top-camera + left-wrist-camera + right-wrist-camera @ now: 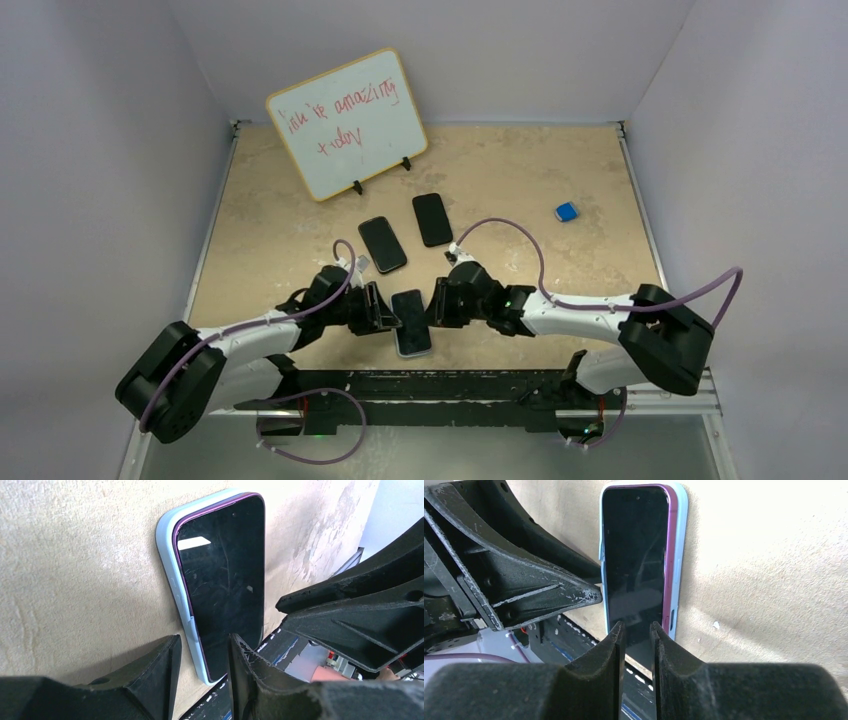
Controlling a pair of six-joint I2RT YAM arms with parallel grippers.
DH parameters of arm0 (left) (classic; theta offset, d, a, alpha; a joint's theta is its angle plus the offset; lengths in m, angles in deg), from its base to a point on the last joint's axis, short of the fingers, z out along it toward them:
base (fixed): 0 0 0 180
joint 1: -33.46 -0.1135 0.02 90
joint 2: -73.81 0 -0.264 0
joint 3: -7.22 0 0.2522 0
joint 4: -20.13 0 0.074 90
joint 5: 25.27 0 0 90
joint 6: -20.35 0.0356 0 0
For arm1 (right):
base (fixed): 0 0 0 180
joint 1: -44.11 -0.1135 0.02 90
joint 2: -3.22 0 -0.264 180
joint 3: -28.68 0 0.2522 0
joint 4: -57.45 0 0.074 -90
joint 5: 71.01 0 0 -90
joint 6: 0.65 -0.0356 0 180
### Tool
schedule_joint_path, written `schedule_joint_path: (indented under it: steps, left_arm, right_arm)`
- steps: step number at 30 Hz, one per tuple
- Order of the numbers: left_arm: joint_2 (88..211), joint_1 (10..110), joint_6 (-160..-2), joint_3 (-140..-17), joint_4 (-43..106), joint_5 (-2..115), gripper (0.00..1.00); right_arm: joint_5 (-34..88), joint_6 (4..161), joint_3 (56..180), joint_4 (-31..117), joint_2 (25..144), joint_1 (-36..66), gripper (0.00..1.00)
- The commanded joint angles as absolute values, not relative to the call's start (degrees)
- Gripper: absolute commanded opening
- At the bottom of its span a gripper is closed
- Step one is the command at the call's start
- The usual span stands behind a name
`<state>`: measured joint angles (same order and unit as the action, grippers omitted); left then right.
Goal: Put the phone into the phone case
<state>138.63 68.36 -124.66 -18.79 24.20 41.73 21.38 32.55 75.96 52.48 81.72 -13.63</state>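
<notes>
The left jaws stand partly open astride the near corner of the pale blue phone case (170, 580), not closed on it. The right jaws, open a slit, hold nothing above the purple-edged black phone (636, 555) lying in the case. Only the top view shows two other dark phones (382, 244) and a whiteboard (350, 125) with red writing, "amazing" legible, on the beige surface (280, 220).

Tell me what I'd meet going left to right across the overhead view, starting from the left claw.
left gripper → phone in its pale blue case → right gripper → small blue object. The whiteboard and the two bare dark phones overlap these sideways, so they are left out.
</notes>
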Motion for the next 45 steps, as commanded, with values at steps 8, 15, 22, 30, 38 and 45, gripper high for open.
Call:
schedule_joint_path:
  steps: [8, 15, 22, 30, 38, 45]
  left_arm:
    - [140.5, 68.3, -125.2, -18.9, 22.3, 41.9, 0.39]
    - [141.5, 68.8, -125.5, -18.6, 21.1, 42.0, 0.32]
    - [139.1, 69.6, -125.8, -19.4, 23.7, 43.0, 0.29]
    - [136.9, 69.1, -125.5, -20.2, 24.8, 42.2, 0.35]
    - [140.3, 68.1, -125.5, -20.3, 22.6, 39.7, 0.4]
    - [140.9, 67.4, -124.1, -20.7, 25.0, 39.6, 0.3]
  right_arm:
    - [19.2, 35.5, 77.8, 51.8, 85.7, -13.4, 0.24]
    - [20.2, 36.2, 74.9, 60.8, 87.7, -13.5, 0.07]
    - [21.4, 34.5, 74.2, 57.8, 83.3, -13.4, 0.13]
    - [13.3, 33.7, 71.7, 53.8, 74.3, -13.3, 0.55]
    - [17.0, 32.2, 68.6, 62.4, 77.6, -13.2, 0.92]
    - [19.5, 29.7, 67.8, 71.4, 84.1, -13.2, 0.95]
